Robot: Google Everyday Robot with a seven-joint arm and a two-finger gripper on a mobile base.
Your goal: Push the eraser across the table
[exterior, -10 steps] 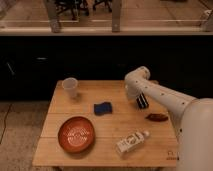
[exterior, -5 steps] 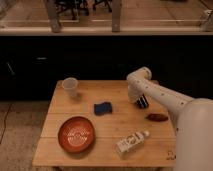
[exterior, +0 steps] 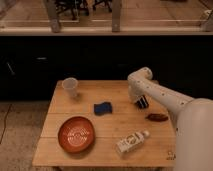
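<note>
Table (exterior: pixel 117 125): light planks, centre of frame.
Eraser (exterior: pixel 144 102): black with pale stripes, right of centre, at the tip of the gripper (exterior: pixel 139 99). The gripper is shut and not holding it; contact cannot be told.
Blue pad (exterior: pixel 103 108): left of the eraser, apart.
Reddish-brown oblong (exterior: pixel 156 117): just below and right of the eraser.
Pale cup (exterior: pixel 70 87): upper left, upright, contents hidden.
Orange-red bowl (exterior: pixel 76 134): lower left.
Bottle (exterior: pixel 132 142): lying on its side, lower centre, label unreadable.

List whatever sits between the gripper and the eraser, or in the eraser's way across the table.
Nothing visible separates the gripper from the eraser; both are at the table's right side. Toward image-left, the blue pad lies roughly in the eraser's path.
</note>
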